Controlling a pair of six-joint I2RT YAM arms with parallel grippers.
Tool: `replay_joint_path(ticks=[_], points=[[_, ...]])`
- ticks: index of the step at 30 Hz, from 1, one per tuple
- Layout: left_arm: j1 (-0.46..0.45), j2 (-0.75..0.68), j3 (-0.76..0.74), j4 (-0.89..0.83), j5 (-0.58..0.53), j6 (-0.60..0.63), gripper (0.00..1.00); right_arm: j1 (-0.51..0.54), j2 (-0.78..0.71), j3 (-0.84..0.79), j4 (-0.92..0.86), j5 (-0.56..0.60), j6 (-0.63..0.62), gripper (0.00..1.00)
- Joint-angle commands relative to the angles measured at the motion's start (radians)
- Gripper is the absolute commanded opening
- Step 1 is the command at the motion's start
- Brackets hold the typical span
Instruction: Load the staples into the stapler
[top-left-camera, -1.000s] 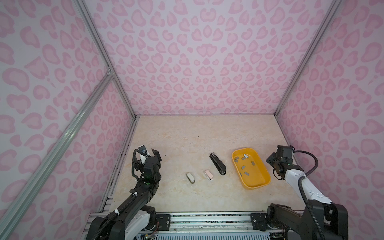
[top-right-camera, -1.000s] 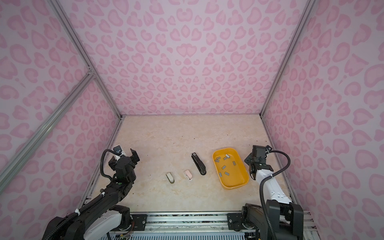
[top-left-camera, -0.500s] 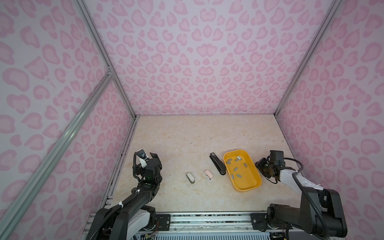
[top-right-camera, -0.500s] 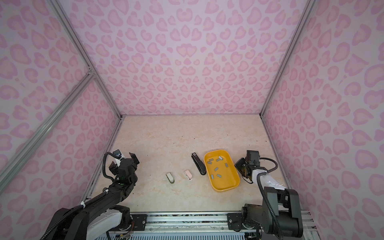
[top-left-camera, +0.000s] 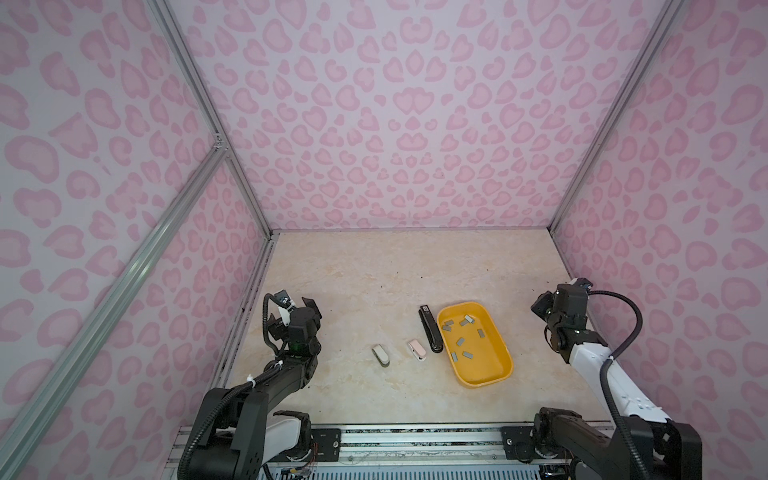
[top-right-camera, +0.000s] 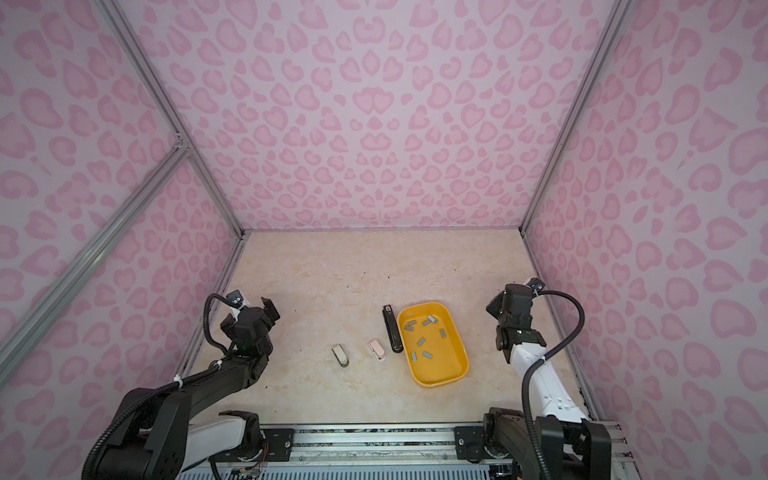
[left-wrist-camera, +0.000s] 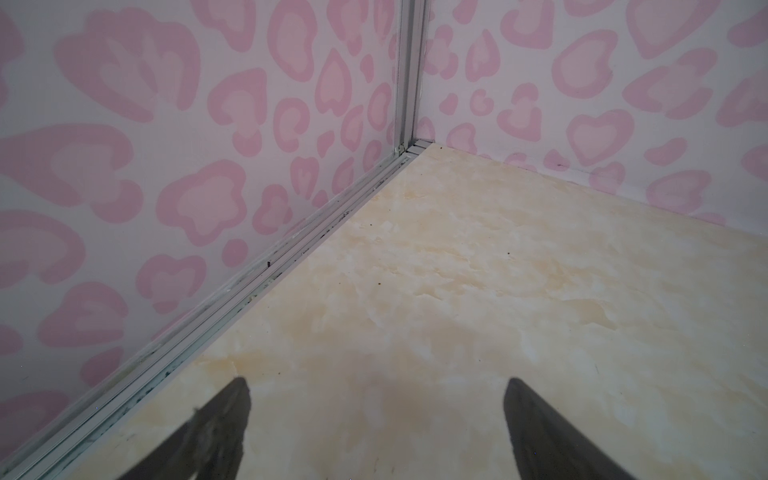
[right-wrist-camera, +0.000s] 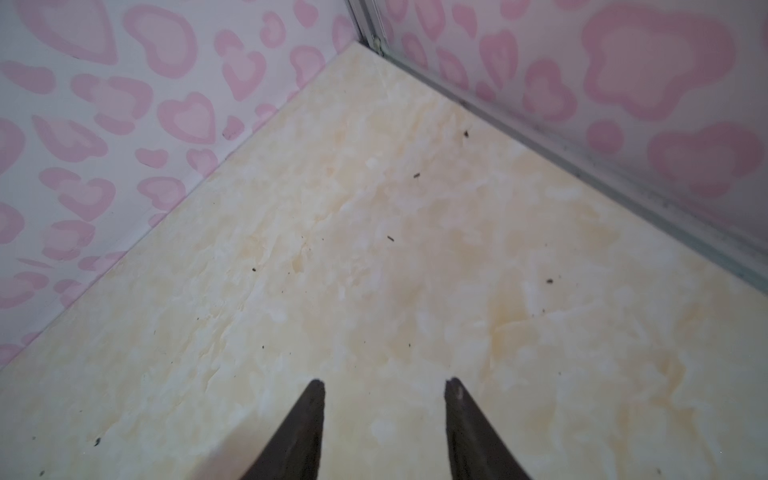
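Yellow tray (top-left-camera: 484, 365) w/ staples (top-left-camera: 460, 341) just beside black stapler (top-left-camera: 430, 332); pink stapler (top-left-camera: 417, 350) nr.

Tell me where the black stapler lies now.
In both top views the black stapler lies on the table right of centre, beside the left rim of the yellow tray, with the small pink stapler just left of its near end.

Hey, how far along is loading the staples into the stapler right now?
Nothing looks done. The staples lie loose in the yellow tray; the black stapler, pink stapler and grey stapler lie on the table beside it, seemingly closed. Nothing is in hand: left pincer and right pincer are open, empty, far from the tray. Left to do: pick a strip, open a stapler, load it.
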Motion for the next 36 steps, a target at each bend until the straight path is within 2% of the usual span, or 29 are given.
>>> replay_joint_path(ticks=[1,3,6,8,9,10,11,12,13,14,15,17,19,20,21,22,23,26,29,36], points=[[0.026,0.016,0.007,0.094,0.104,0.037,0.96,0.034,-0.03,-0.183,0.443,0.053,-0.293,0.51],[0.035,0.037,0.009,0.121,0.159,0.06,0.96,0.067,0.015,-0.24,0.606,0.084,-0.358,0.53],[0.051,0.082,0.05,0.117,0.182,0.091,0.96,0.088,0.164,-0.236,0.744,0.062,-0.468,0.53],[0.051,0.099,0.052,0.139,0.148,0.094,0.96,0.094,0.268,-0.253,0.884,0.037,-0.499,0.52],[0.056,0.121,0.019,0.23,0.136,0.086,0.96,0.105,0.309,-0.263,0.962,0.018,-0.496,0.52],[0.081,0.146,-0.003,0.291,0.188,0.082,0.96,0.105,0.341,-0.263,0.982,-0.041,-0.508,0.53],[0.1,0.149,0.008,0.272,0.247,0.081,0.96,0.112,0.412,-0.252,1.028,-0.084,-0.536,0.53],[0.104,0.161,0.021,0.264,0.266,0.091,0.96,0.118,0.509,-0.25,1.15,-0.121,-0.555,0.53],[0.103,0.171,0.028,0.26,0.293,0.102,0.96,0.123,0.543,-0.254,1.199,-0.13,-0.563,0.56],[0.103,0.178,0.037,0.252,0.32,0.112,0.96,0.117,0.48,-0.215,1.006,-0.105,-0.541,0.57],[0.109,0.195,0.042,0.26,0.353,0.118,0.96,0.1,0.461,-0.175,0.927,-0.103,-0.519,0.57],[0.116,0.222,0.029,0.302,0.397,0.123,0.96,0.073,0.523,-0.212,1.092,-0.171,-0.509,0.58],[0.125,0.233,0.023,0.324,0.433,0.132,0.96,0.07,0.469,-0.216,1.003,-0.137,-0.5,0.59],[0.125,0.237,0.025,0.323,0.448,0.137,0.96,0.079,0.474,-0.214,1.013,-0.087,-0.491,0.62],[0.125,0.241,0.029,0.32,0.452,0.14,0.96,0.084,0.497,-0.208,1.036,-0.051,-0.484,0.7],[0.125,0.24,0.029,0.318,0.452,0.139,0.96,0.087,0.511,-0.198,1.038,-0.044,-0.485,0.96],[0.125,0.24,0.03,0.319,0.45,0.14,0.96,0.099,0.511,-0.184,1.011,-0.036,-0.497,0.99],[0.118,0.238,0.027,0.321,0.44,0.145,0.97,0.129,0.483,-0.151,0.9,0.024,-0.509,0.99],[0.107,0.239,0.032,0.315,0.426,0.155,0.97,0.128,0.496,-0.162,0.946,0.028,-0.505,0.99],[0.106,0.241,0.032,0.316,0.426,0.154,0.97,0.129,0.487,-0.152,0.912,0.027,-0.507,0.99]])
